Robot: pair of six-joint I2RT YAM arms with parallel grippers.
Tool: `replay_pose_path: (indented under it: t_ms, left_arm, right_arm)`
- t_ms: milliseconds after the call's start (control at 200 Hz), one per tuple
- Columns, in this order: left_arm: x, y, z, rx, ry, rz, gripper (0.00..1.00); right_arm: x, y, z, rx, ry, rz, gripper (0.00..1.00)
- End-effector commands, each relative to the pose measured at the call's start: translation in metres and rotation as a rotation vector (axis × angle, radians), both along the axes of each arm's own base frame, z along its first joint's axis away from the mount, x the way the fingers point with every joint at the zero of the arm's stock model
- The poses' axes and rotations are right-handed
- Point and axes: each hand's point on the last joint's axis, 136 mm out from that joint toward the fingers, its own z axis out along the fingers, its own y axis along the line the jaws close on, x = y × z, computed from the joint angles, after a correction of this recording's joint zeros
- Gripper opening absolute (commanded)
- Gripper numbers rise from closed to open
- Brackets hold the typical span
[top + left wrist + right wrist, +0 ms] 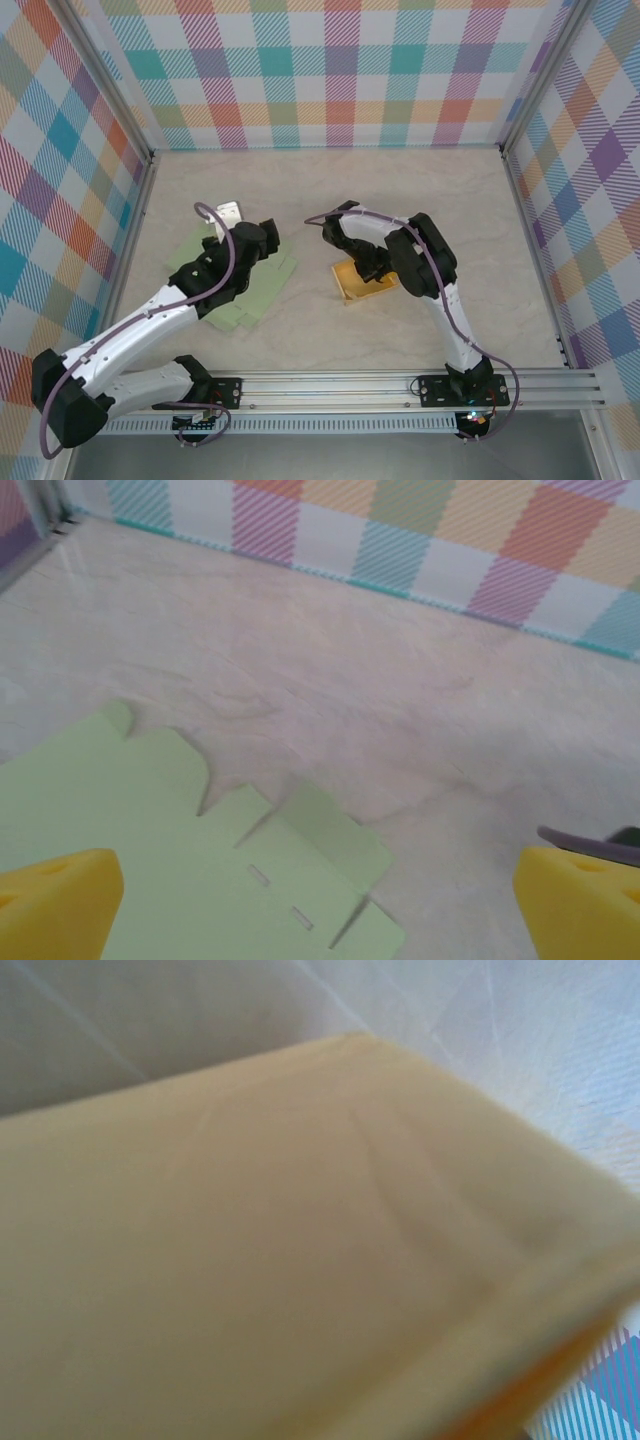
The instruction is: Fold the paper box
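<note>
A flat light-green paper box blank (pixel 252 296) lies on the table at the left, and its tabs and slots (pixel 160 850) show close up in the left wrist view. My left gripper (pixel 264 238) hovers over its far edge, open, the yellow pads (pixel 60 905) wide apart with nothing between them (pixel 320 910). A small yellow paper box (pixel 360 287), folded into a tray shape, sits right of centre. My right gripper (pixel 360 262) is down at its right edge, shut. A yellow panel (pixel 280 1240) lies right against the right wrist camera and hides the fingers, so no grip shows.
Bare table lies just beyond the green sheet. Plaid walls (pixel 330 70) close in the back and both sides. The metal rail (pixel 400 385) holding the arm bases runs along the near edge. Bare table (pixel 420 190) stretches behind the arms.
</note>
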Motion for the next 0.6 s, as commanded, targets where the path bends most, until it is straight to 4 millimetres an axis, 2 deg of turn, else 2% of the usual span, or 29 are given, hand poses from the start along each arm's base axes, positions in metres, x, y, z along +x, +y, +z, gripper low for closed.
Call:
replay_pose_path:
  t_ms: [0,110,150,240,265,290,315,415,420,425,430,445,460,595]
  left_arm:
    - [-0.006,0.021,-0.007,0.046,0.012,0.072,1.0]
    - [-0.007,0.016,-0.014,0.049,0.044,0.047,1.0]
    - [-0.007,0.015,-0.016,0.049,0.054,0.04,1.0]
    - [-0.006,0.012,-0.02,0.045,0.067,0.03,1.0]
    - [-0.006,0.011,-0.02,0.041,0.067,0.029,1.0]
    - [-0.006,0.01,-0.02,0.036,0.068,0.024,1.0]
    - [-0.006,0.009,-0.021,0.034,0.068,0.022,1.0]
    - [-0.005,0.007,-0.021,0.024,0.066,0.011,0.99]
    - [-0.005,0.006,-0.021,0.023,0.065,0.011,0.99]
    - [-0.005,0.007,-0.02,0.022,0.064,0.011,0.99]
    - [-0.004,0.006,-0.021,0.023,0.065,0.01,0.99]
    - [-0.004,0.006,-0.02,0.021,0.063,0.01,0.99]
    - [-0.004,0.006,-0.02,0.021,0.064,0.009,0.99]
    - [-0.002,0.002,-0.023,0.031,0.076,-0.007,0.98]
  right_arm:
    - [0.014,0.018,-0.058,0.11,-0.089,-0.052,0.0]
    - [0.021,0.022,-0.035,0.145,-0.124,-0.018,0.18]
    - [0.025,0.024,-0.025,0.162,-0.142,-0.004,0.34]
    - [0.032,0.028,-0.005,0.199,-0.181,0.025,0.41]
    - [0.034,0.029,0.0,0.207,-0.194,0.03,0.51]
    - [0.036,0.031,0.005,0.217,-0.204,0.038,0.72]
    - [0.038,0.032,0.01,0.226,-0.21,0.044,0.75]
    - [0.044,0.036,0.023,0.248,-0.241,0.06,0.76]
    - [0.044,0.036,0.024,0.249,-0.242,0.061,0.77]
    - [0.045,0.036,0.025,0.252,-0.246,0.061,0.84]
    - [0.045,0.036,0.025,0.252,-0.246,0.061,0.84]
    - [0.045,0.037,0.027,0.255,-0.248,0.064,0.95]
    - [0.046,0.037,0.029,0.257,-0.251,0.068,1.0]
    - [0.053,0.04,0.05,0.276,-0.29,0.093,1.0]
